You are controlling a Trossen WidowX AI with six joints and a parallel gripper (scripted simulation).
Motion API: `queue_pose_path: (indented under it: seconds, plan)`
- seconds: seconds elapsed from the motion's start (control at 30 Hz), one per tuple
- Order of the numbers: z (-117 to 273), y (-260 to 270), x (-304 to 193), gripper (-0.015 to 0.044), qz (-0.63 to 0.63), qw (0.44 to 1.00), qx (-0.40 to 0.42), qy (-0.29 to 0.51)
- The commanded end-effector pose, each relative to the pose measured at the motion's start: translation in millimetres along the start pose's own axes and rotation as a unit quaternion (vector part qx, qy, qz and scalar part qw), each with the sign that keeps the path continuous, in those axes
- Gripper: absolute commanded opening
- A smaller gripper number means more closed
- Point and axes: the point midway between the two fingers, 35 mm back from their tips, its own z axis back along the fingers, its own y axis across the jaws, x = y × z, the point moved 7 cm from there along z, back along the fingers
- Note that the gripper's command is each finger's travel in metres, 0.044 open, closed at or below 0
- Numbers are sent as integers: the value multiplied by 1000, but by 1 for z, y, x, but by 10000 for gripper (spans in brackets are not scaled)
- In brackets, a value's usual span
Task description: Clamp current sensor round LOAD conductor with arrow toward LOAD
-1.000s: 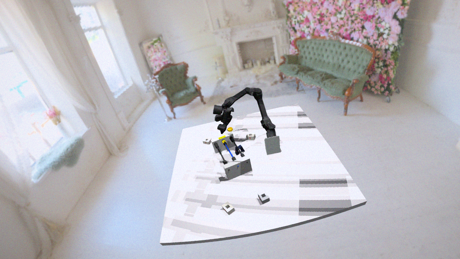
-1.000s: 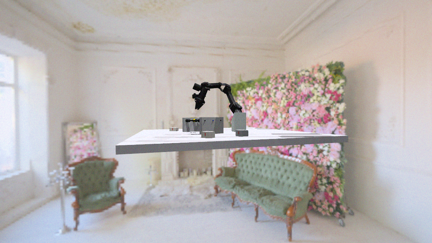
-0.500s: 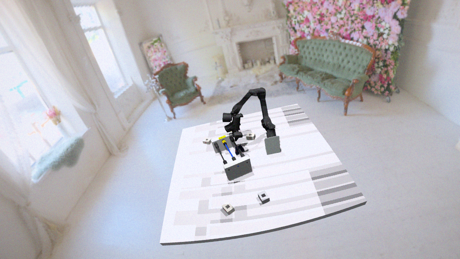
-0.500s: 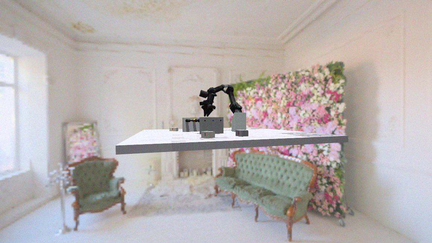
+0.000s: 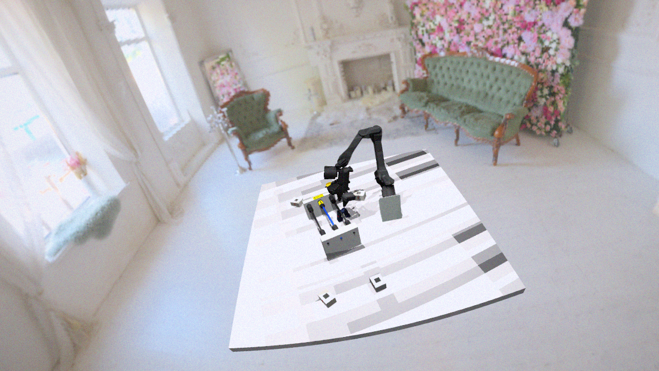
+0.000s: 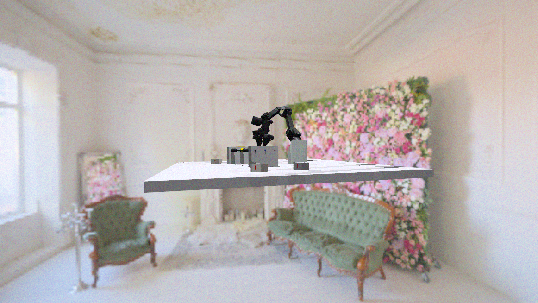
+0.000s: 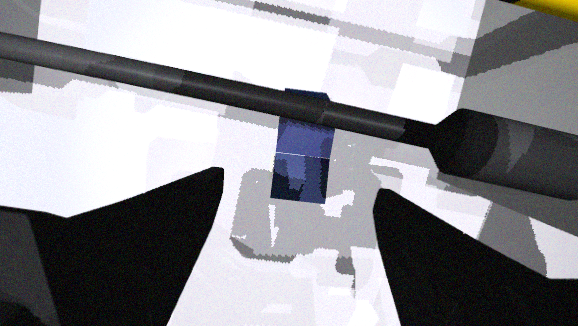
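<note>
From our hand [image 5: 342,202] [image 6: 262,144] [image 7: 300,189], black itself, we see a dark-blue sensor [image 5: 345,214] [image 7: 303,160] ahead, and close by it, a dark-grey rod.

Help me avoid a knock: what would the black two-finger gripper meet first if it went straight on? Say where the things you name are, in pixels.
Probably the dark blue sensor block [image 5: 345,212] [image 7: 302,140], between its fingertips' paths; depth is unclear, and the dark grey rod [image 5: 346,222] [image 7: 200,87] crosses close by.

Top: high, far, angled down; ext: side-on, far; both share arm+table. Wrist: close, down.
</note>
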Motion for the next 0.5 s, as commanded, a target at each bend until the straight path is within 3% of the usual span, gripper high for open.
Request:
queue_pose_path:
  seconds: [0.0, 0.47]
  plan:
    - [-9, 3, -2, 278, 5, 1000, 4, 4]
    - [-32, 3, -2, 278, 5, 1000, 4, 4]
